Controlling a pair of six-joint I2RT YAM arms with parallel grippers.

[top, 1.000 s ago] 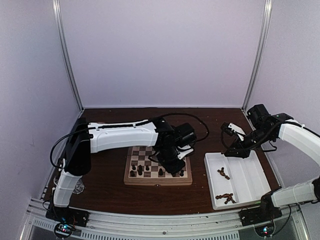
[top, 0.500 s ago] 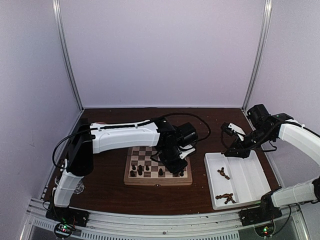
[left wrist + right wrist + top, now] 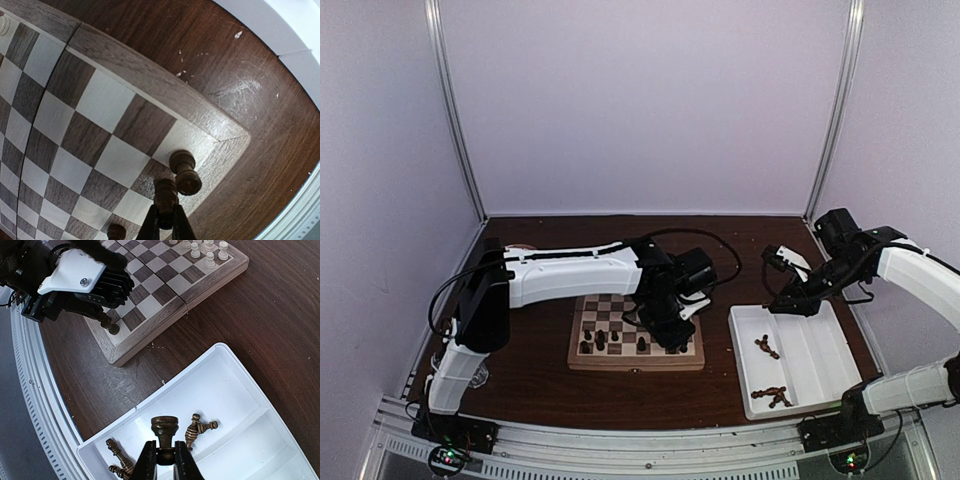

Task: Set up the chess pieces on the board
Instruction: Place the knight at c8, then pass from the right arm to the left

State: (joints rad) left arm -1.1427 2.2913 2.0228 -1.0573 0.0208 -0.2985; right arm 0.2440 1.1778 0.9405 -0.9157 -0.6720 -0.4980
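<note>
**rook_fan:** Pinching hard is how I'd put it. The left gripper [image 3: 165,216] has its jaws pressed together on the head of a dark chessman [image 3: 165,192]. It hangs low over a square at the near right corner of the board [image 3: 150,80], just beside the corner piece [image 3: 185,172] that's already standing. Can't tell if its base is touching the square yet.

**benchbot:** Same story on the other side. The right gripper [image 3: 165,451] is clamped on a brown piece [image 3: 165,427], held tilted over the white tray [image 3: 235,385], with loose pieces [image 3: 200,427] lying in the compartment below.

**rook_fan:** Anything change in the last second?

**benchbot:** Barely. From overhead the left arm has crept a touch across the board, but its gripper is at the same corner. The right arm hasn't budged. I read that as the slow last bit of a placement, with the right one waiting its turn.

**rook_fan:** So a few dark men stand along the near row, the cream pieces [image 3: 210,257] stand at the opposite end, and more sit in the tray. Plenty left, I'd say. The tricky bit is letting go without bumping that corner neighbour.
</note>
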